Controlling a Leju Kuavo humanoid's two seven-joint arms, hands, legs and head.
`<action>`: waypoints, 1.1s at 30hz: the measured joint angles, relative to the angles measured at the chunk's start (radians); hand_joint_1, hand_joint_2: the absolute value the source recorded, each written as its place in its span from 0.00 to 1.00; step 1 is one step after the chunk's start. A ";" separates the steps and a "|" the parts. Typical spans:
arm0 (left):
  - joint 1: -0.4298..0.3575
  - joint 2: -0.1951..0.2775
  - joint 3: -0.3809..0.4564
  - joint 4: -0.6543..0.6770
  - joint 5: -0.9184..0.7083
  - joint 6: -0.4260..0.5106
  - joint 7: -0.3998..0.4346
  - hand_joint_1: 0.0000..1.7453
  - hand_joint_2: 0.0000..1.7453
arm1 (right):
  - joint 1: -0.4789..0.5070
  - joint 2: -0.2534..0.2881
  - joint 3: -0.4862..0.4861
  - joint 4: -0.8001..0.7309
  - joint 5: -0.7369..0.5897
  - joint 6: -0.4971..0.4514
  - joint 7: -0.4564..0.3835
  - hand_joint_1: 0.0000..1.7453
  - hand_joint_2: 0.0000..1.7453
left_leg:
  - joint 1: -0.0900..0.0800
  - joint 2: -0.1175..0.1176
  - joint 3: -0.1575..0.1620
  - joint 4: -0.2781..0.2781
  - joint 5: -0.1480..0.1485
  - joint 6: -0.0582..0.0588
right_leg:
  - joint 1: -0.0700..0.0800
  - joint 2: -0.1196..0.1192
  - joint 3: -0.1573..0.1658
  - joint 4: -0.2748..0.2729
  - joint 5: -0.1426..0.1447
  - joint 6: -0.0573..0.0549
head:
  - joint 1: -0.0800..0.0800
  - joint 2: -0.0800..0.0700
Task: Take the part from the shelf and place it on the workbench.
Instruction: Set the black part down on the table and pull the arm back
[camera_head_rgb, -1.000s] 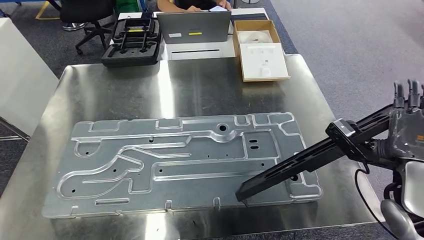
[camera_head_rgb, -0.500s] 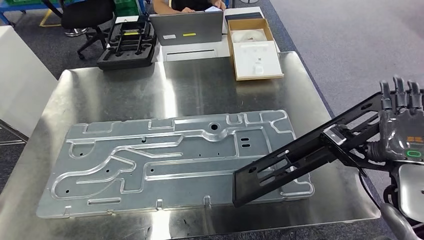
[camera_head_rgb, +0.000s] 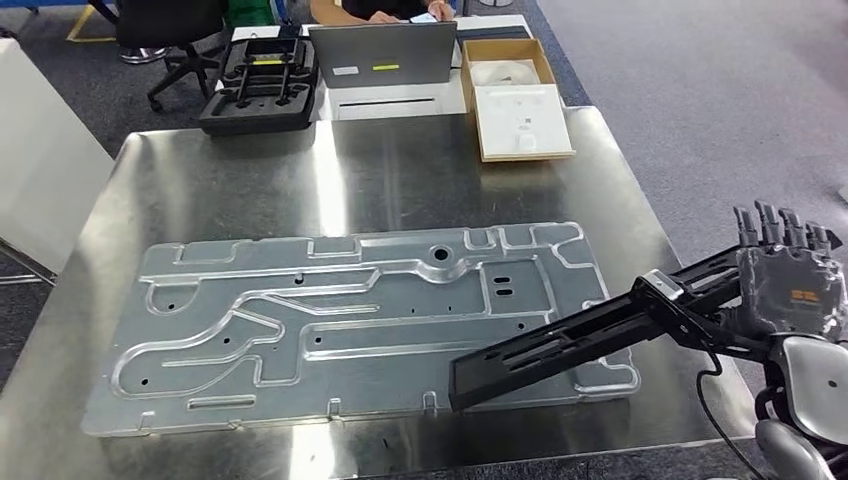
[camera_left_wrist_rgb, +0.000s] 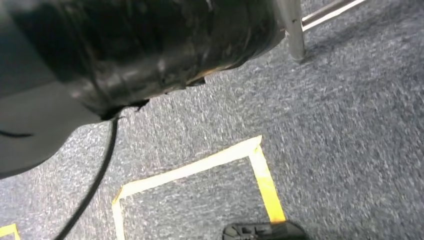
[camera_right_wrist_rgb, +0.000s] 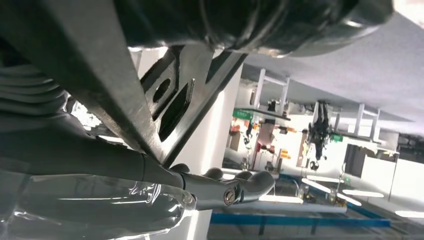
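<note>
The right hand (camera_head_rgb: 790, 290) holds the long black slotted metal bracket (camera_head_rgb: 580, 335) by one end, fingers straight and apart; its far tip hangs low over, perhaps touching, the stamped grey metal panel (camera_head_rgb: 330, 320) on the steel workbench (camera_head_rgb: 400, 170). Fetching looks done; release remains

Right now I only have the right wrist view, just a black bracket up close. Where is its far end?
Observer: The bracket reaches over the near right corner of the big stamped metal plate on the steel table.
Operator: Is it resting down?
Observer: Cannot tell; in the head view its tip overlaps the plate's near edge, and the right hand holds the other end.
Operator: Anything close by?
Observer: A cardboard box at the table's far edge, well away.
</note>
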 joint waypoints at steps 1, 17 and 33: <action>0.000 0.000 0.000 -0.001 0.001 0.000 0.001 0.00 0.00 | 0.004 0.013 -0.004 0.006 -0.008 -0.004 0.000 0.00 0.00 | -0.001 0.000 0.000 -0.001 0.000 0.003 | 0.000 0.000 -0.029 0.063 -0.031 0.002 | 0.002 0.000; 0.001 0.000 0.000 -0.012 0.001 0.002 0.008 0.00 0.00 | 0.040 0.171 -0.075 0.069 0.013 -0.129 0.000 0.00 0.00 | 0.001 -0.004 -0.113 0.245 -0.134 -0.045 | -0.008 -0.001 0.011 -0.058 0.051 -0.028 | -0.001 0.000; 0.000 0.000 0.000 -0.018 0.004 0.000 0.009 0.00 0.00 | 0.051 0.243 -0.131 0.090 0.038 -0.163 0.000 0.00 0.00 | -0.005 -0.003 -0.023 0.019 -0.002 0.002 | -0.004 0.000 -0.091 0.158 -0.063 0.005 | 0.003 0.000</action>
